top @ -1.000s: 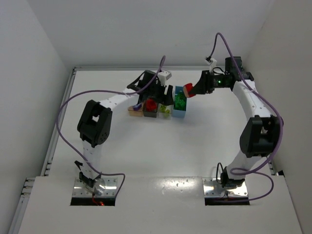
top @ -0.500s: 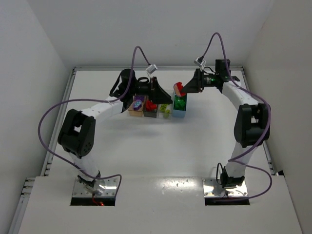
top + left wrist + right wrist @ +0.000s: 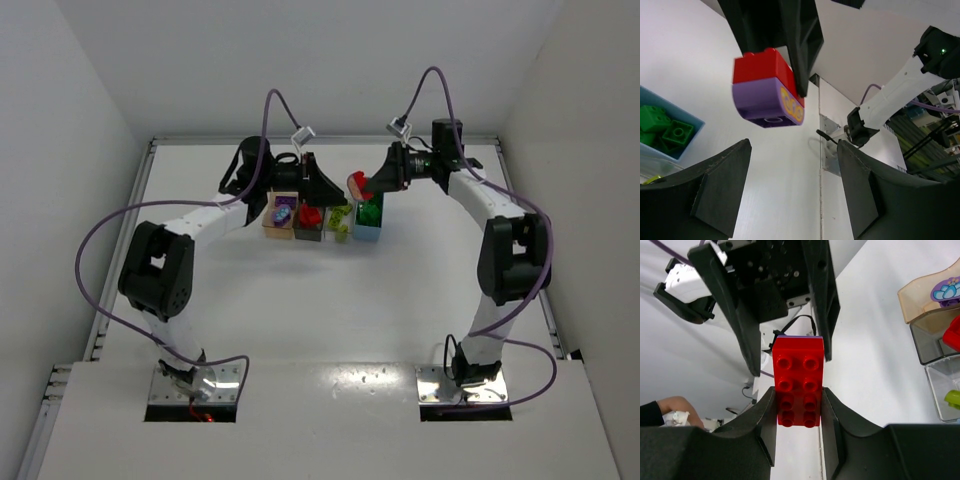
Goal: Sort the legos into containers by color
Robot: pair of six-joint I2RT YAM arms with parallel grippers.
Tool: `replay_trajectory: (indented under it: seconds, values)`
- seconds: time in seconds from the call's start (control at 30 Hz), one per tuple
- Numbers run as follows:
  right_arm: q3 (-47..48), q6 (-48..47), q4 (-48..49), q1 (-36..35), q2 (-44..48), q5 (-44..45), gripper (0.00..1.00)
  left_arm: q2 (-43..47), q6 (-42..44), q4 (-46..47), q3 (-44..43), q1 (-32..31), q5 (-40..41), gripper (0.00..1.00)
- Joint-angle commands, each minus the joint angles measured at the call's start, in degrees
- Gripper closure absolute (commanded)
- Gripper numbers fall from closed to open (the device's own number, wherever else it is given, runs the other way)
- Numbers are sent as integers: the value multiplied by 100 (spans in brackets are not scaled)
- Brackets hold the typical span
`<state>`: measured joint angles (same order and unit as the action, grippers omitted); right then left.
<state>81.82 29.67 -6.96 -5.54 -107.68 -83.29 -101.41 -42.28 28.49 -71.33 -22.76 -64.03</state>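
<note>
red brick (image 3: 762,65) atop purple brick (image 3: 762,100) with orange swirls; green bricks (image 3: 662,131) in light blue bin (image 3: 690,137).

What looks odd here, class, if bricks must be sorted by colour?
The right gripper holds a red brick joined to a purple brick in mid-air; two colours stuck together cannot be sorted as one piece.

The left arm (image 3: 200,225) has dropped its raised elbow out to the left, and the left end effector (image 3: 330,188) has risen above the row of bins to point rightward, uncovering more of the purple brick (image 3: 284,211) in the tan bin (image 3: 270,224). The right end effector (image 3: 368,183) has carried its red-and-purple brick (image 3: 356,183) leftward – from beside the blue bin (image 3: 368,233) to above it – so the brick's far end now sits just ahead of the left one's spread fingers (image 3: 715,190).
</note>
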Motion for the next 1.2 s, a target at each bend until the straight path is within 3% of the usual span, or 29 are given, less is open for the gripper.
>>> replay_trajectory:
  seconds: [0.0, 0.4, 0.53, 0.63, 0.9, 1.17]
  values:
    - [-43, 48, 414, -96, 335, -636, 92, -124, 247, 78, -373, 140, -39, 24]
    - [9, 364, 819, -377, 335, -689, 92, -336, 308, 16, -663, 193, -39, 24]
    - [62, 469, 951, -430, 274, -689, 92, -336, 308, 16, -663, 193, -39, 37]
    - [176, 469, 951, -430, 169, -636, 92, -336, 256, 16, -663, 193, -92, 58]
    - [229, 469, 1004, -378, 63, -347, 95, -213, 142, 121, -418, 193, -92, 84]
    - [616, 417, 1004, -44, -52, -241, 96, 261, 273, -10, 302, 193, -92, 87]
